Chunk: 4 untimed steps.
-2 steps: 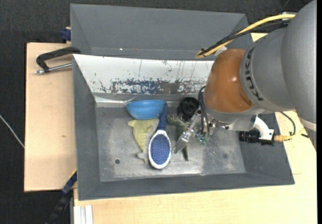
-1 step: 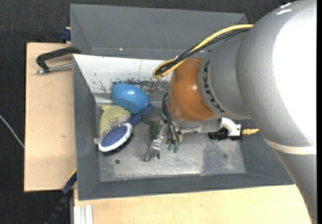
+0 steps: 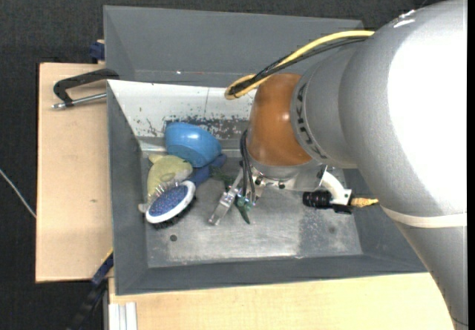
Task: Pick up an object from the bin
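1. While the big grey arm (image 3: 415,136) leans in from the right with its orange cover (image 3: 276,128) above the middle of the bin (image 3: 223,47), the gripper (image 3: 231,216) sits low. It is close to the bin's floor and a little left of centre.
2. From where I stand, the jaws look released. One silvery finger (image 3: 221,208) slants off to the left and the other points more nearly straight down. I can see bare grey floor in the gap between them, and one small piece sits in that gap.
3. A small dark green piece (image 3: 244,208) lies right against the second finger. I can't make out what it is, and it is not clamped between the two.
4. The things to pick from are bunched at the left.
   - A round blue-and-white brush (image 3: 171,201) lies near the silvery finger but apart from it.
   - A pale yellow-green lump (image 3: 167,170) is just behind the brush and touching it.
   - A blue bowl (image 3: 191,142) is tipped on its side towards the back wall, with something dark blue (image 3: 220,165) tucked beside it.
5. I'd judge the pick as barely begun. The gripper is down among the things, but there is no grasp and nothing is lifted.
6. What remains is nearly everything. The jaws must settle round one thing, most likely the green piece or the brush since those are nearest, then close on it and carry it up clear of the bin.
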Each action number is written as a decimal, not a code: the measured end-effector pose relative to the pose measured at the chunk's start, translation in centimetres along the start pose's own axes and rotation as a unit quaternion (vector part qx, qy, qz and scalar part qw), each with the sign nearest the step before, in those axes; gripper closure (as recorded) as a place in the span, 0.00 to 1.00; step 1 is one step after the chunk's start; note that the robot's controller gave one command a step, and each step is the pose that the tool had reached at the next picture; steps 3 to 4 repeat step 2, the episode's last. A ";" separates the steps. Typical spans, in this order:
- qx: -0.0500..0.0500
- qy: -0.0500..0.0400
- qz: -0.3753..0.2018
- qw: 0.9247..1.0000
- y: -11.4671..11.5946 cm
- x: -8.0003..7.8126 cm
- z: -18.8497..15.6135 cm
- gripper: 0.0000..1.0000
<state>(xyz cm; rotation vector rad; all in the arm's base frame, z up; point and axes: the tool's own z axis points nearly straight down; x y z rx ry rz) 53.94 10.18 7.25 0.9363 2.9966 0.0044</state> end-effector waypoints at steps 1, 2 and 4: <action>0.000 -0.002 0.001 1.000 -0.1 -0.2 -0.2 1.00; -0.003 -0.003 0.000 1.000 0.2 -0.4 -7.9 1.00; -0.003 -0.003 0.000 1.000 0.2 -0.4 -7.9 1.00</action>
